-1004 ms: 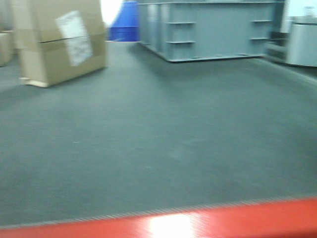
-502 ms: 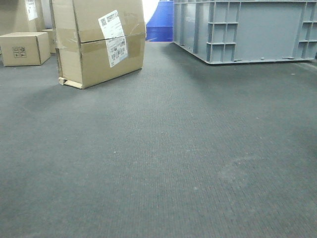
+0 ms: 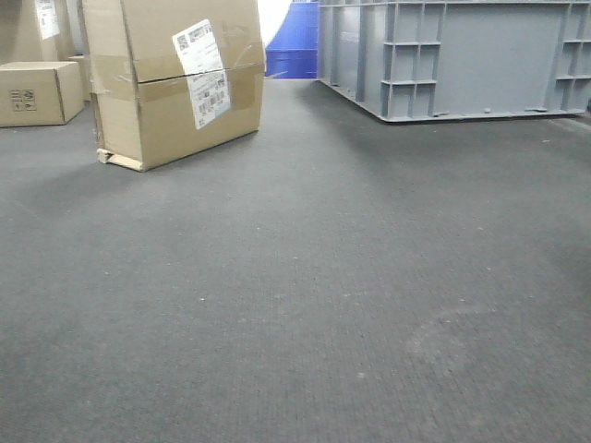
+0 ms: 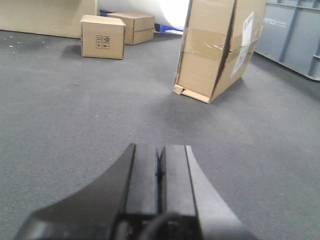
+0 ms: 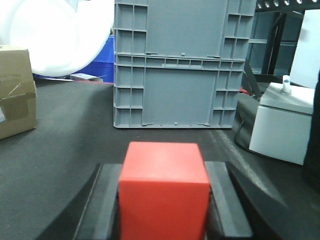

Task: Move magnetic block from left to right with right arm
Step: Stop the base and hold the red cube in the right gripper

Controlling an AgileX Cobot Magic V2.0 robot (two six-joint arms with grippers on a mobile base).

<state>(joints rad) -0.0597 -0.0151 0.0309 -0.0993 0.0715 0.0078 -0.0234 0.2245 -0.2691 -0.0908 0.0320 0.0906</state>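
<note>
Right wrist-mounted view: R claw (image 5: 164, 200) clenched on the magnetic block (image 5: 164, 187). Fingers (image 5: 226, 200) are apart by just the block's width, touching its L & R sides. Block sits square btw them, one flat face twd camera. It's a cube, so no long axis. Grey crates (image 5: 180, 75) well behind. Left wrist view: L claw (image 4: 159, 170) clenched, fingers touching, above carpet floor (image 4: 75, 110).

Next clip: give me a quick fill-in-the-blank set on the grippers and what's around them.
The right gripper is shut on a ____ block.
The left gripper is ____, holding nothing.
In the front view, the tall box stands ____ of the grey crate.
Missing words: red; shut; left.
</note>
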